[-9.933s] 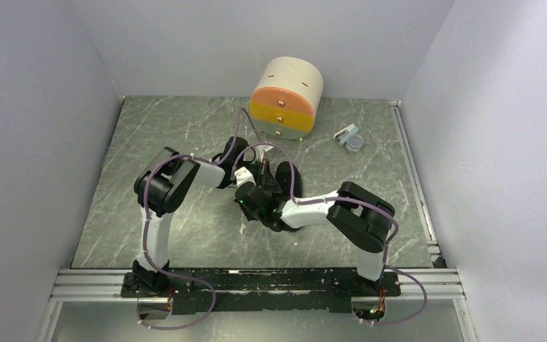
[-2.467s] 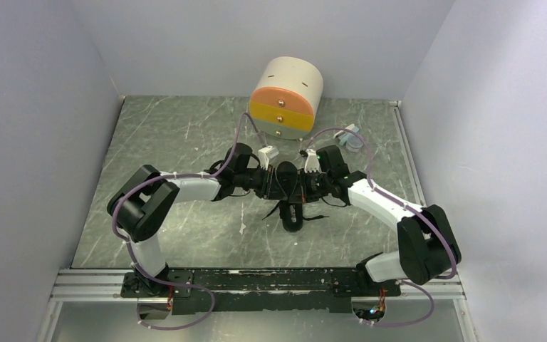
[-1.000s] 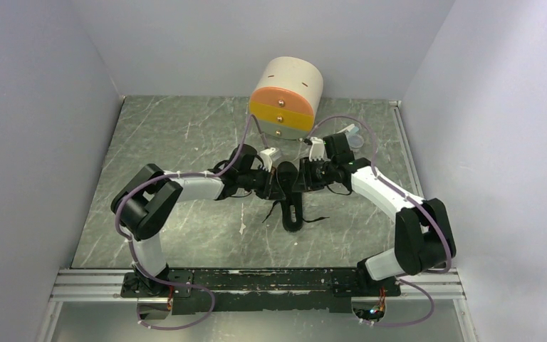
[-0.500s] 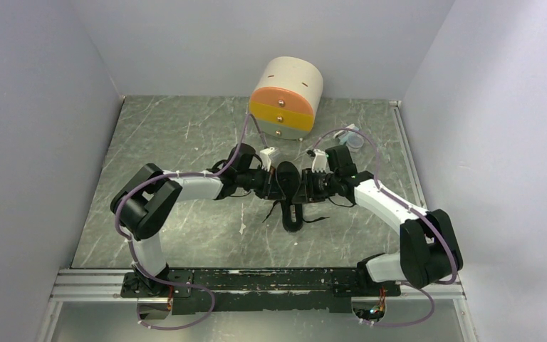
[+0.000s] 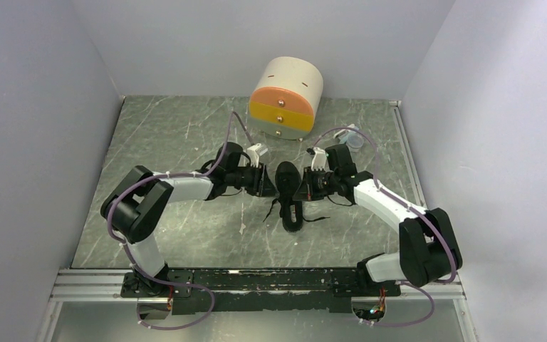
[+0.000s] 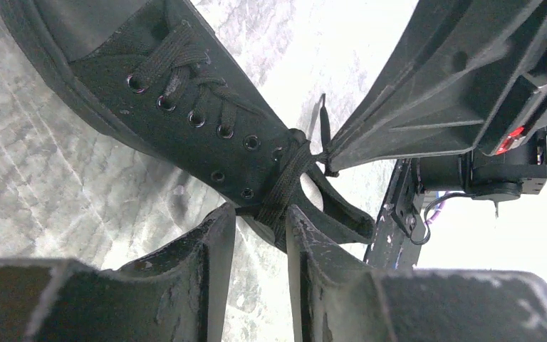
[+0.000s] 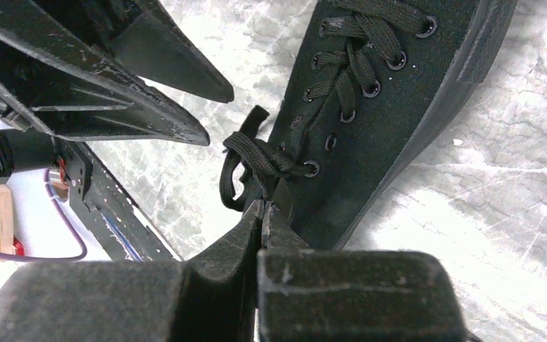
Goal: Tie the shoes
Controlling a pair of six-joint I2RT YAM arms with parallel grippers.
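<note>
Shoe (image 5: 288, 199) lies just before box (image 5: 286, 98); right gripper (image 7: 262, 208) pinched shut on lace (image 7: 256, 153), left gripper (image 6: 260, 215) slightly parted around it; left should clamp firmly before both pull knot snug

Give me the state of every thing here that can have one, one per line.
shoe, on the table, toe away from the arm bases.
laces, knotted at the top eyelets, ends trailing loose.
left gripper, open, a lace strand in the gap.
right gripper, shut on the laces beside the knot.
drawer box, all three drawers shut.
</note>
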